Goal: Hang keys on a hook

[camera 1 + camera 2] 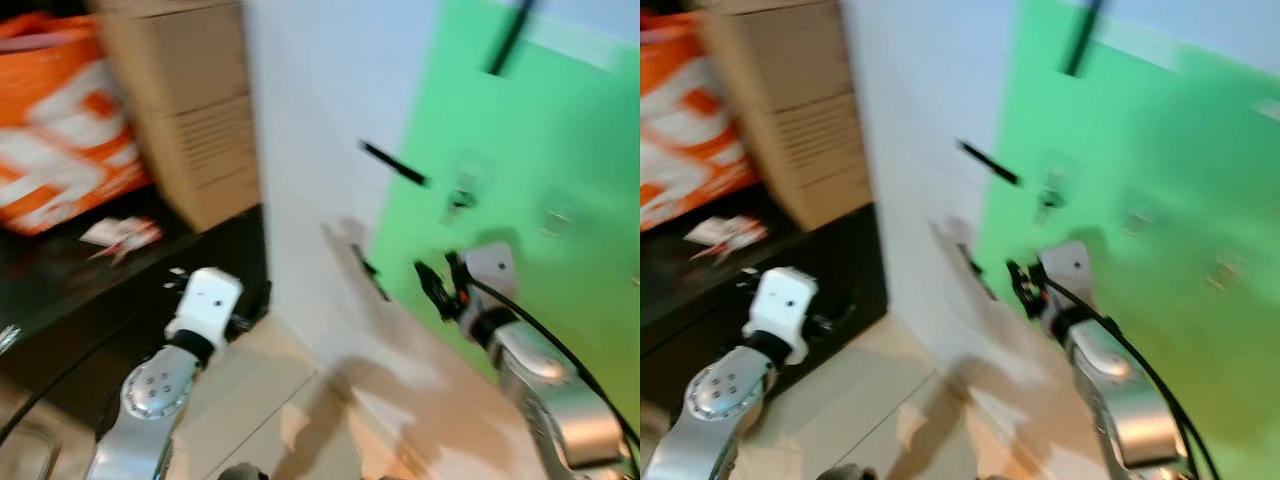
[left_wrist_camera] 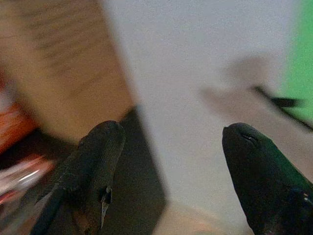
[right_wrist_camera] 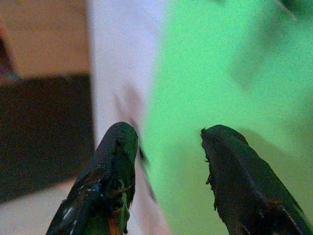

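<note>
We are looking for the keys, and the likeliest sign of them is a small pale cluster hanging on the green panel, though blur is keeping us from saying for certain that it is keys on a hook. Taking the green panel as our landmark, that cluster is sitting near the panel's left edge, just above our right gripper. The right gripper is reaching toward the panel with its two black fingers spread apart and nothing between them. So the cluster is lying up and slightly ahead of the right gripper, which is clearly the nearer one. A thin dark bar is slanting across the white wall just left of the panel. Our left gripper is hanging well left of the panel, facing the cardboard boxes and the black cabinet, its fingers also parted and empty.
</note>
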Robot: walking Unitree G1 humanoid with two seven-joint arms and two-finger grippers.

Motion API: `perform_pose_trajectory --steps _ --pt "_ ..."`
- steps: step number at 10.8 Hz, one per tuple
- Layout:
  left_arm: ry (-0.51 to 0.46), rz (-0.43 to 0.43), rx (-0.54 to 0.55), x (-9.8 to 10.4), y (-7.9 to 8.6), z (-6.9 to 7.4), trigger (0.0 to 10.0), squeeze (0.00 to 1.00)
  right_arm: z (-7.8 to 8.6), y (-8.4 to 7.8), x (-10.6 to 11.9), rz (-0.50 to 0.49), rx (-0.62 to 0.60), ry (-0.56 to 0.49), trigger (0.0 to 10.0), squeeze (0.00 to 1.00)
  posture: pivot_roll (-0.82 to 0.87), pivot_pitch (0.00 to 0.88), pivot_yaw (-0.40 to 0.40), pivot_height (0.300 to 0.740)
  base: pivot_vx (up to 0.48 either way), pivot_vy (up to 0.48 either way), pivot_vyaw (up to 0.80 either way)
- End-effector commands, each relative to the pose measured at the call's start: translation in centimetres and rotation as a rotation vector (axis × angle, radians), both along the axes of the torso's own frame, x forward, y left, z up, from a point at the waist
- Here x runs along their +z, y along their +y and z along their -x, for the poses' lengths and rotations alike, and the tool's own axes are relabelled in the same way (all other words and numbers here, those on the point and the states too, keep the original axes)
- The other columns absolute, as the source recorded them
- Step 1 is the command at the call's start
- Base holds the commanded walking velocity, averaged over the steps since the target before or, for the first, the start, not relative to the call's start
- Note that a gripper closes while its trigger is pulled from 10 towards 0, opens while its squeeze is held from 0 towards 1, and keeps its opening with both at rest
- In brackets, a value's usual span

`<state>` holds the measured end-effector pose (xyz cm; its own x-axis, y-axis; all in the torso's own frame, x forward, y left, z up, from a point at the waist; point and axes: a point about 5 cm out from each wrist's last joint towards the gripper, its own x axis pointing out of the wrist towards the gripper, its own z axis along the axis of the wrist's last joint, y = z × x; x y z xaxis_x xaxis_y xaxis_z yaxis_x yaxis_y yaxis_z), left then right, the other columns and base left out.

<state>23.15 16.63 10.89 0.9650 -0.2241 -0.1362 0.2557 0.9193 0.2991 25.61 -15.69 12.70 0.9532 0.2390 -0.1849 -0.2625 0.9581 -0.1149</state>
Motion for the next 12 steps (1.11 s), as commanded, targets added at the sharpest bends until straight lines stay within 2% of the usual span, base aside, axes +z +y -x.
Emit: perform_pose_trajectory --steps 1,2,4,6,9,10,12 --pt "-0.022 -0.015 0.042 -0.1 0.3 0.2 10.0 0.00 -0.3 -0.2 0.1 0.089 -0.028 -0.077 10.0 0.00 0.02 0.000 -0.087 0.740 0.000 0.000 0.80" --pt "-0.030 -0.015 0.056 -0.1 0.4 0.3 10.0 0.00 -0.3 -0.1 -0.2 0.101 -0.029 -0.092 10.0 0.00 0.03 0.000 -0.098 0.740 0.000 0.000 0.80" --pt "-0.046 -0.015 0.076 0.1 0.4 0.6 10.0 0.00 -0.4 0.3 -0.6 0.063 -0.026 -0.099 10.0 0.00 0.03 0.000 -0.112 0.740 0.000 0.000 0.80" --pt "-0.058 -0.016 0.089 0.3 0.5 0.6 10.0 0.00 -0.3 0.8 -1.0 0.017 0.001 -0.063 10.0 0.00 0.03 0.000 -0.116 0.740 0.000 0.000 0.80" --pt "-0.089 -0.019 0.098 0.8 0.7 0.5 10.0 0.00 -0.4 0.8 -1.8 -0.008 -0.002 -0.023 10.0 0.00 0.05 0.000 -0.120 0.740 0.000 0.000 0.80" --pt "-0.094 -0.015 0.103 0.9 0.6 0.4 10.0 0.00 -0.5 0.8 -2.5 -0.018 0.001 0.049 10.0 0.00 0.05 0.000 -0.119 0.740 0.000 0.000 0.00" --pt "-0.094 -0.008 0.100 0.8 0.4 0.3 10.0 0.00 -0.6 0.5 -3.0 -0.040 -0.060 0.111 10.0 0.00 0.04 0.000 -0.109 0.740 0.000 0.000 0.00"
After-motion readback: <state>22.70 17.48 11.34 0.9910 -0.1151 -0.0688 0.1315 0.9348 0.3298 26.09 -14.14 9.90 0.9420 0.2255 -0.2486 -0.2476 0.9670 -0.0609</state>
